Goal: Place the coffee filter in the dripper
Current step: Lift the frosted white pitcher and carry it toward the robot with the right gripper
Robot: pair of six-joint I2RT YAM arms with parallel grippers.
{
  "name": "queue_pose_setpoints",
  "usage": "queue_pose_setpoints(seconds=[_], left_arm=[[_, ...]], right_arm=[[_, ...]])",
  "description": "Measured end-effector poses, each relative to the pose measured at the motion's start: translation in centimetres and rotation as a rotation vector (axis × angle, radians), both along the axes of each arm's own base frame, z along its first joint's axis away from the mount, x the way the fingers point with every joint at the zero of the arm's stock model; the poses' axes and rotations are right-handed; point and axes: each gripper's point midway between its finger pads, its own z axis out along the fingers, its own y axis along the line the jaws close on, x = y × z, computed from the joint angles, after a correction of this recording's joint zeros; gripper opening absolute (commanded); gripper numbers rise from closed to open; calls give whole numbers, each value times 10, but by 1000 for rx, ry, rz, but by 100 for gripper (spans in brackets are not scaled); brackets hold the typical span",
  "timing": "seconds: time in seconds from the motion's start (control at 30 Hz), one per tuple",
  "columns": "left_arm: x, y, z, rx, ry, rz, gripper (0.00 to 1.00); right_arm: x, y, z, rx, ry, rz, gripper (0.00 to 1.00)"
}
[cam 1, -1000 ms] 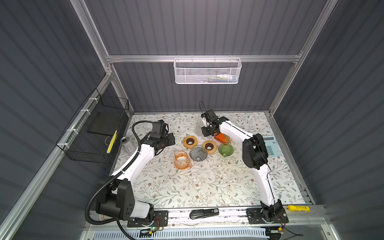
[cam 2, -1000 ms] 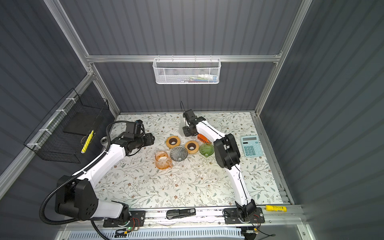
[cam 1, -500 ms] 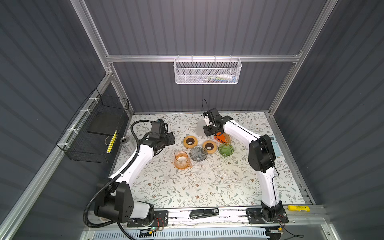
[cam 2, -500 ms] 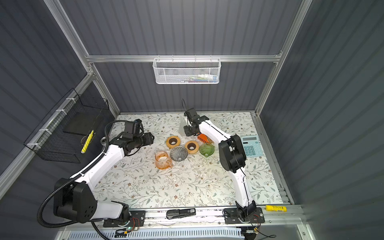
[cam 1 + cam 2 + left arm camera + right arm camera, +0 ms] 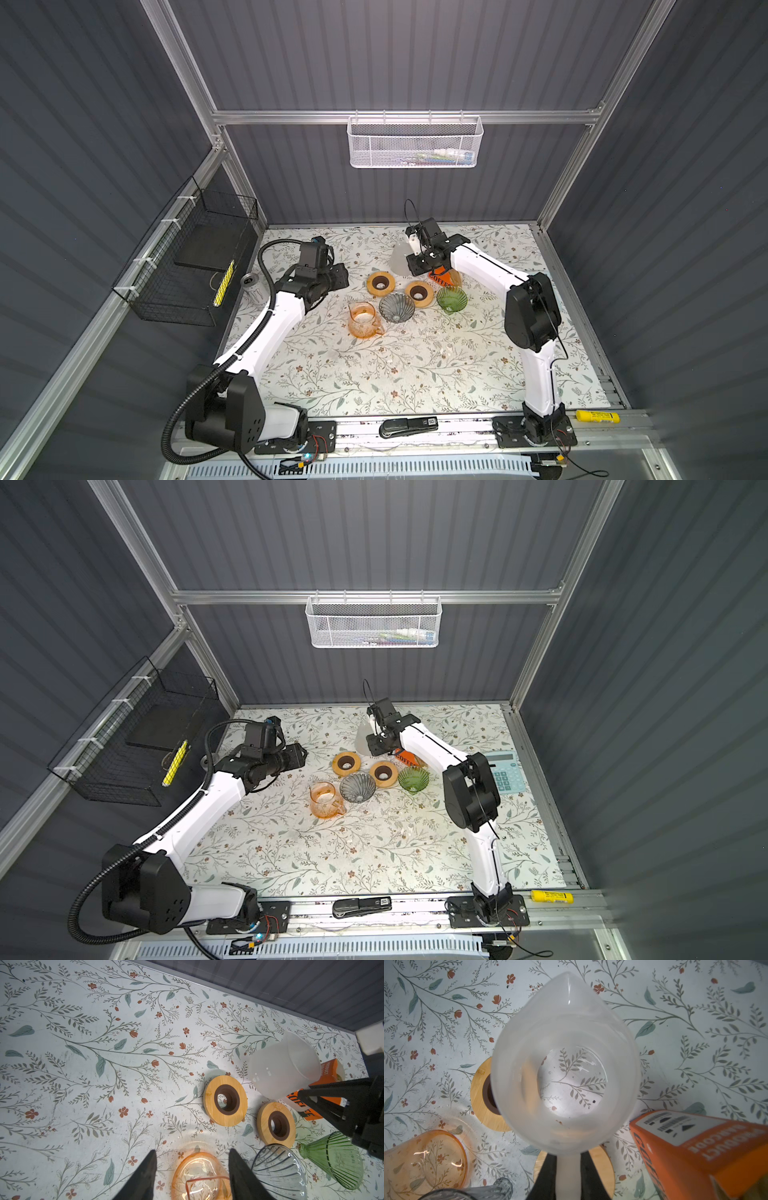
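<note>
- The right gripper [image 5: 568,1168] pinches the handle of a frosted jug [image 5: 564,1064] near the worktop's [image 5: 415,374] back edge.
- The left gripper [image 5: 192,1152] stands spread and empty, towards the left edge.
- The grey dripper [image 5: 397,306] and green dripper [image 5: 451,298] stand mid-worktop by two wooden rings [image 5: 380,284].
- The orange coffee box [image 5: 440,277] lies just behind the green dripper. Whether it holds a filter cannot be told.
</note>
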Motion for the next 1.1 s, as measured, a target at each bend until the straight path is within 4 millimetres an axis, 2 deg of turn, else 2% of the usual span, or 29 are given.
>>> queue_pose_setpoints(seconds=[0.47,0.87,1.1], left_arm=[[-3,1,-3,9,15,-1,56],[-1,4,1,27,4,3,56],[-3,7,9,34,-8,14,56]], right_arm=[[-39,11,61,66,-78,46,0],[-116,26,89,65,-108,155,0],[-154,16,111,75,-156,182,0]])
